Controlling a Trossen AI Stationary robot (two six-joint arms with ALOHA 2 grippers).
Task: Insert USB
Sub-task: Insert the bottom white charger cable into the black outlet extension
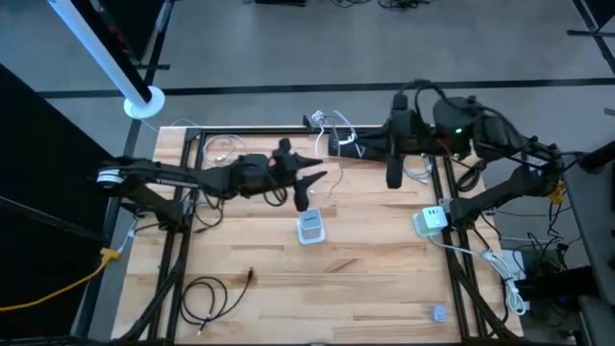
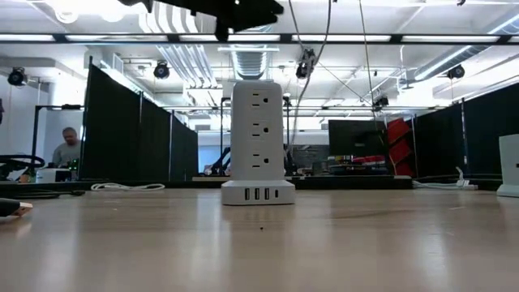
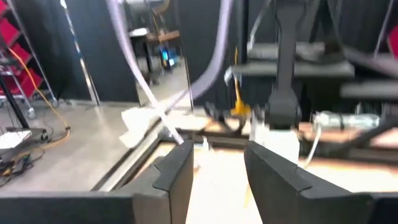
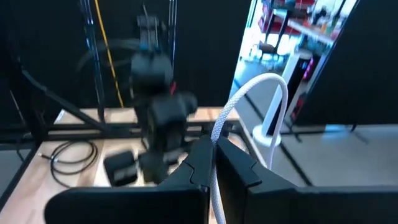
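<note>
A white power tower (image 1: pixel 309 228) stands upright on its base on the wooden table (image 1: pixel 365 279); the low view shows its outlets and a row of USB ports (image 2: pixel 258 193) at its foot. My left gripper (image 1: pixel 312 183) hovers open and empty just beyond the tower's far side; its own view shows the spread fingers (image 3: pixel 177 168). My right gripper (image 1: pixel 332 144) is at the table's far edge, shut on a white braided cable (image 4: pixel 261 87). The cable's plug is not in view. My right gripper pinches the white braided cable (image 4: pixel 215 163) between its two fingers. The cable runs out past the fingertips, arcs up in a loop and bends back down, clear of the table. In the high view its slack white loops (image 1: pixel 336 123) lie around the gripper.
A second white power block (image 1: pixel 430 219) sits at the table's right edge. A black cable coil (image 1: pixel 207 293) lies near left, a white cable (image 1: pixel 221 146) far left, and a small blue object (image 1: pixel 438 312) near right. A person (image 2: pixel 69 150) sits behind the table.
</note>
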